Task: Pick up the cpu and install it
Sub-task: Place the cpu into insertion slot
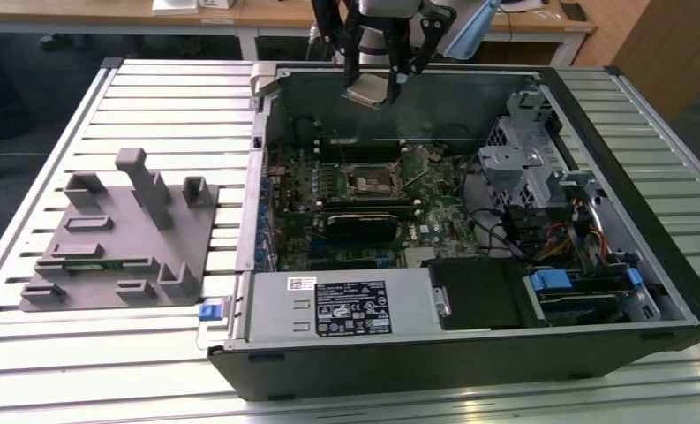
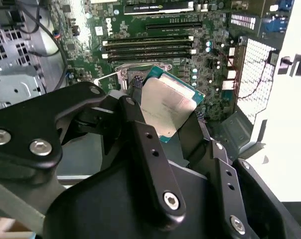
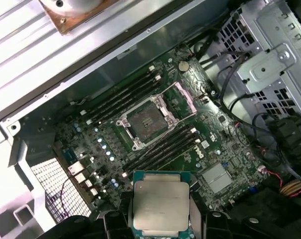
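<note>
Slatted surface [image 1: 149, 106] carries an open case [image 1: 444, 362]; above it, jaws clamp the cpu [image 1: 370, 92] by opposite edges: seemingly light, stiff, delicate.

Gripper [image 2: 165, 107]: two-finger linkage type, mostly matt black. Finger bars [image 2: 150, 149] are long and flat-sided w/ rounded ends and a row of small holes down each. Silver socket-head screws [image 2: 171, 200] sit at the pivots. Two bigger silver screws are on the broad black side plate [image 2: 66, 112]. Base housing [image 2: 115, 214] is smooth black w/ a slight sheen.

Exterior view: gripper [image 1: 373, 88] has thin black links either side of a light grey-white centre body [image 1: 380, 40].

First wrist view: gripper [image 3: 160, 219] shows as black rounded knuckles [image 3: 213, 220], approx. symmetrical L/R.
</note>
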### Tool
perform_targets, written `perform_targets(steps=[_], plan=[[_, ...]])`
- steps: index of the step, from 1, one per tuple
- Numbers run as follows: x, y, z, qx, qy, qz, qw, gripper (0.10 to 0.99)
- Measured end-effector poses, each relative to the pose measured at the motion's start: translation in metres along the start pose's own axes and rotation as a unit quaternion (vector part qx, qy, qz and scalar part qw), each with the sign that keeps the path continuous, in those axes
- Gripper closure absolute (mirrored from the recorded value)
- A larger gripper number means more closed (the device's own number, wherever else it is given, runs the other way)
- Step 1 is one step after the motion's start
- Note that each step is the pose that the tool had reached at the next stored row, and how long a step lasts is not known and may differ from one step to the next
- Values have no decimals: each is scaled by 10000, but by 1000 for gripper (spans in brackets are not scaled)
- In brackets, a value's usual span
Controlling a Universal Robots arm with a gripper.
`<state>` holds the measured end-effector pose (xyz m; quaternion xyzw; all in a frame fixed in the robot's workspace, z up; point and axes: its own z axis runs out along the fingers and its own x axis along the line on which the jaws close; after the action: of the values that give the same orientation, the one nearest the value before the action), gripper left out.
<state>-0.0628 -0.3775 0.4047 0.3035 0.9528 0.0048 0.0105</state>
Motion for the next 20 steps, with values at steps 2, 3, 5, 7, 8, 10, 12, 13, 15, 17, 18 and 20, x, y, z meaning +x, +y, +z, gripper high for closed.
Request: perform_targets(steps=[2,3,5,7,8,10,12,13,15,17,18,20], plan=[[0,0,2,4,-4,153,9999,545],[0,0,4,6,-5,230,9997,545],[0,0,6,10,-8,390,9992,545],[0,0,8,13,-11,539,9985,545],[0,0,10,14,-12,609,9981,545],[0,0,12,17,-14,746,9972,545],[0,0,15,20,-17,892,9960,545],[1,0,16,21,-18,962,9954,545],[1,0,18,24,-21,1102,9939,545],[1,0,20,27,-23,1241,9923,545],[1,0,22,28,-24,1310,9914,545],[1,0,24,31,-27,1448,9894,545]])
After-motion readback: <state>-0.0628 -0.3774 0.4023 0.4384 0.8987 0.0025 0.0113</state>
